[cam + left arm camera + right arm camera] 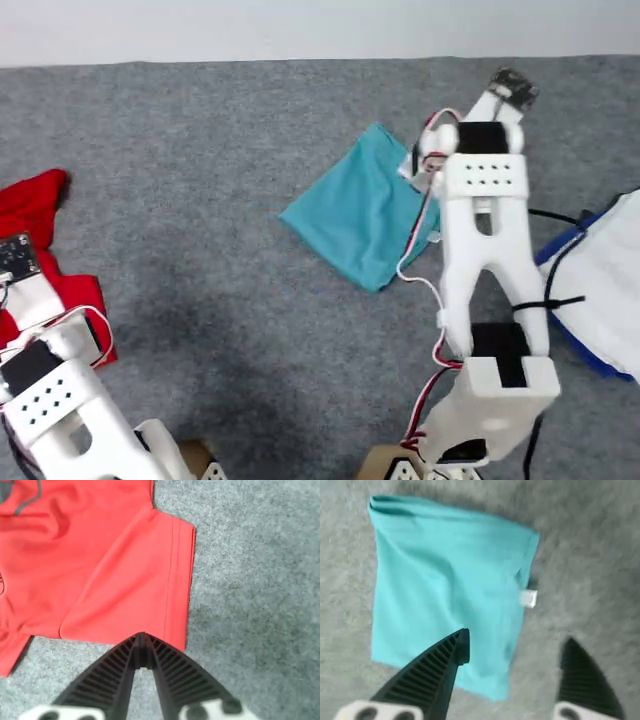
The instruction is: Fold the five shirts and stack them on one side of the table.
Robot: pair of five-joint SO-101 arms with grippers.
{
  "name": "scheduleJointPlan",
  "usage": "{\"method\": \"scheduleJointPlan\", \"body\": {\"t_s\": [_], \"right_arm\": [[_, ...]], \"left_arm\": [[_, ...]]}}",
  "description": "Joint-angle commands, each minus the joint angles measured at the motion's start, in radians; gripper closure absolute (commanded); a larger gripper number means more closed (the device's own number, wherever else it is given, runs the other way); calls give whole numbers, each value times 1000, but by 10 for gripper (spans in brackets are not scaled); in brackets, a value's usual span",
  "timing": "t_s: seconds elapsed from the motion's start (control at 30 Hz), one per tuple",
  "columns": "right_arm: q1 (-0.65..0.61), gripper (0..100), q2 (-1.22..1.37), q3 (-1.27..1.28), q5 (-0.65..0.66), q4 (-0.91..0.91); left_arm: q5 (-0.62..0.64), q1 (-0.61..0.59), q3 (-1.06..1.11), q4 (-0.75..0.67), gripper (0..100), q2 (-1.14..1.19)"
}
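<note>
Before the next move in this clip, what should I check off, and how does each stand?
1. Right gripper open: ok, jaws apart over the teal shirt.
2. Teal shirt folded: ok, a compact rectangle.
3. Left gripper open: not ok, shut at the sleeve hem of the red shirt.
4. Red shirt folded: not ok, sleeve spread out.
5. Stack started: not ok; teal, red and white shirt lie apart.

The table covering (230,330) is rough, matt grey carpet-like fabric. The teal shirt (445,595) and red shirt (100,570) are smooth, matt knit cloth, the red with a stitched sleeve hem, the teal with a small white label (527,598). Left gripper (142,647) and right gripper (516,642) carry matt black ribbed plastic fingers; the right arm housing (485,180) is smooth white plastic
</note>
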Motion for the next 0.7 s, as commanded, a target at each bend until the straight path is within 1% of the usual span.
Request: {"method": "scheduleJointPlan", "body": {"t_s": [0.0, 0.5, 0.67], "right_arm": [[-38, 583, 35, -20, -68, -13], [-42, 575, 277, -21, -77, -278], [-88, 575, 329, -21, -77, -320]], "left_arm": [[-9, 0, -41, 6, 998, -20], [-9, -2, -41, 6, 998, -20], [-9, 0, -39, 3, 998, -20]]}}
